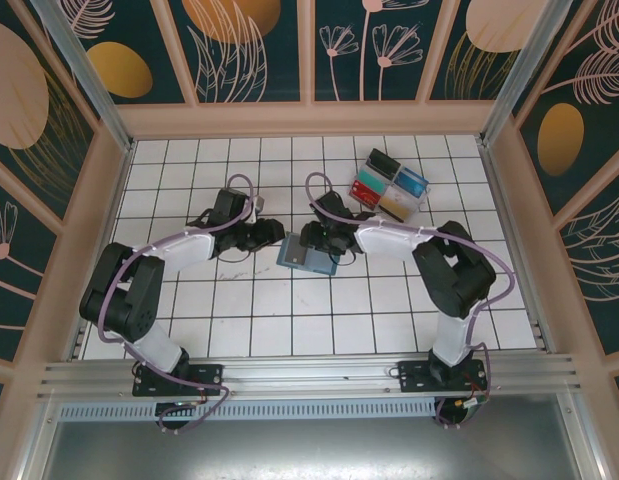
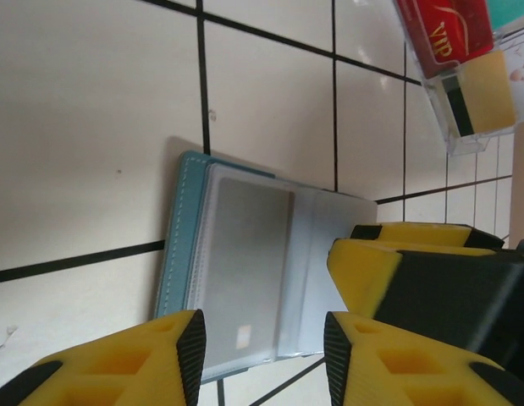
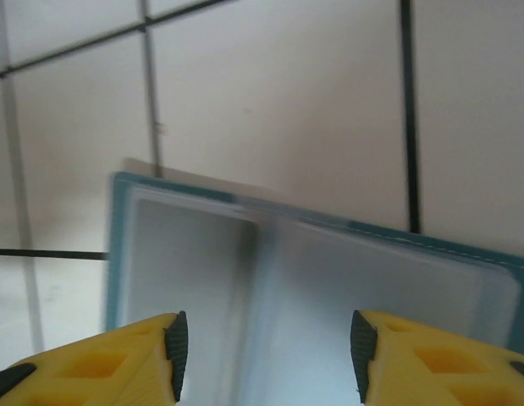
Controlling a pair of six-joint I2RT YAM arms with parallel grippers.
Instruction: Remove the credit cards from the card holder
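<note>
White-tiled table (image 1: 239, 330) with dark grout lines, boxed in by floral wall panels (image 1: 254, 45).

Item 1: card holder (image 1: 307, 252), teal. I log it lying open and flat near the middle of the table, clear inner sleeves facing up. A pale grey rectangle shows through one sleeve; I cannot tell whether it is a card.

Item 2: left claw (image 1: 273, 238), at the holder's left edge. On its wrist camera I see its yellow fingers (image 2: 126, 364) spread, holding nothing.

Item 3: right claw (image 1: 311, 238), over the holder's far side. Its fingers (image 3: 101, 364) are spread wide above the sleeves, pinching nothing.

Item 4: clear tray (image 1: 389, 185) with coloured compartments, at the far right, well apart from the holder.
</note>
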